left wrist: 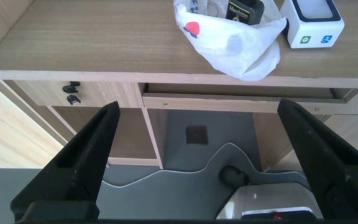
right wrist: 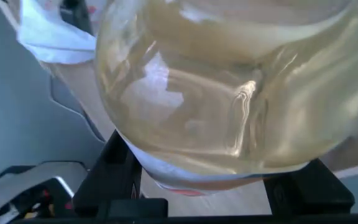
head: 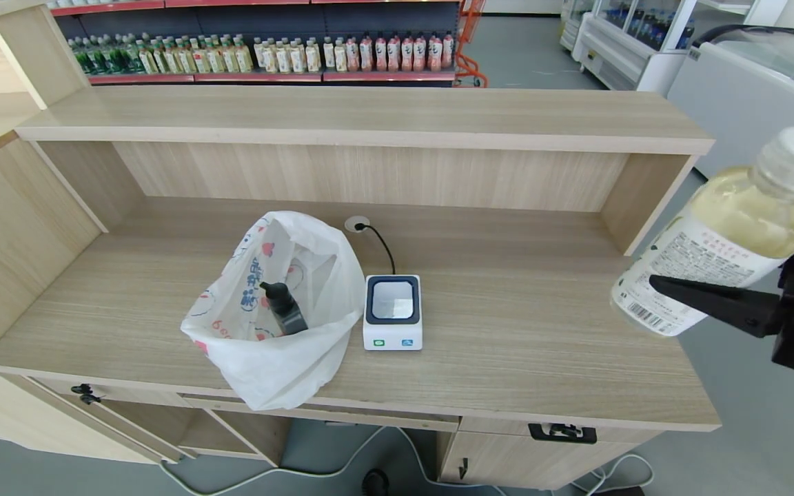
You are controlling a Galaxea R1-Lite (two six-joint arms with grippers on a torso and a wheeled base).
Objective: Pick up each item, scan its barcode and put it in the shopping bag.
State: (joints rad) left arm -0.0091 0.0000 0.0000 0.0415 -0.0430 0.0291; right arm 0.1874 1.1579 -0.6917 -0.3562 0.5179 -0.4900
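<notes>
My right gripper (head: 728,293) is shut on a clear bottle (head: 721,234) of pale yellow drink with a white cap, held tilted in the air off the counter's right end, barcode low on its label. Up close, the bottle (right wrist: 229,87) sits between the black fingers (right wrist: 114,168). A white shopping bag (head: 280,310) stands open on the counter, left of centre, with a dark item (head: 285,310) inside. A white barcode scanner (head: 392,311) sits right beside the bag. My left gripper (left wrist: 197,162) hangs open higher than the counter's front edge, in front of the bag (left wrist: 235,40) and scanner (left wrist: 312,22).
The wooden counter (head: 521,324) has a raised back shelf and side walls; drawers with black handles (head: 562,432) run along its front. A cable (head: 383,248) leads from the scanner to a hole in the counter. Shelves of bottles and freezers stand behind.
</notes>
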